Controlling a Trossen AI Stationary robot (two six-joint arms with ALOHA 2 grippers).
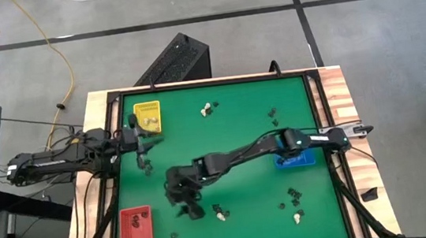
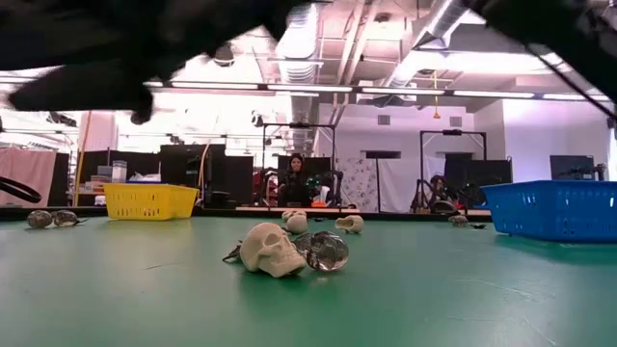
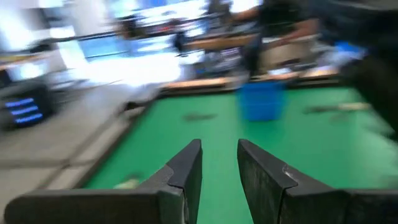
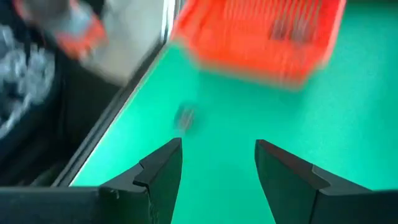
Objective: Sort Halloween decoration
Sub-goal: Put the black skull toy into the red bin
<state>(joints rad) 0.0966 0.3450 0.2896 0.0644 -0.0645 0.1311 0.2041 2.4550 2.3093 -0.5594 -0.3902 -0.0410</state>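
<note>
Halloween decoration [image 2: 273, 249] plain, without readable writing

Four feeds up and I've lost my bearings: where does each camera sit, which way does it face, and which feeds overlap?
High view: overhead, straight down on the green table; both arms, left gripper, right gripper.
Low view: table height, facing the room; skull trinket up close, arms only dark blurs above.
Left wrist view: past its fingers toward the blue tray.
Right wrist view: past its open fingers toward the red tray.
Shared: blue tray in the high, low and left wrist views; red tray in the high and right wrist views.
</note>
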